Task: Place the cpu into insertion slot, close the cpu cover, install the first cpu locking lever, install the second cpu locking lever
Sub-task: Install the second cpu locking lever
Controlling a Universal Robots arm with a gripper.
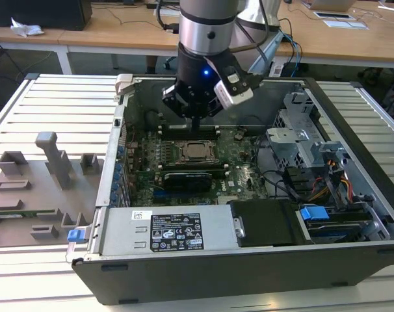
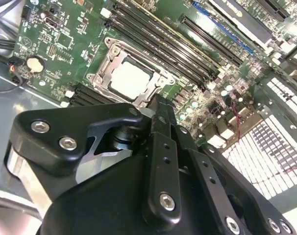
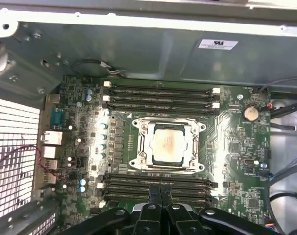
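The cpu lies flat in the insertion slot on the green motherboard, its pale metal face showing. The silvery cpu cover lies down around it, framing the chip through its window. In the exterior view the cpu sits mid-board inside the open computer case. My gripper hangs just above the slot's far side, apart from it. The black fingers are pressed together with nothing between them. The second wrist view has the gripper close over the edge of the cover. How the locking levers stand I cannot tell.
Long black memory slots flank the socket on two sides. A black card lies nearer the power supply. A drive cage and cables fill the exterior view's right. Grey fixtures stand outside the case on the left.
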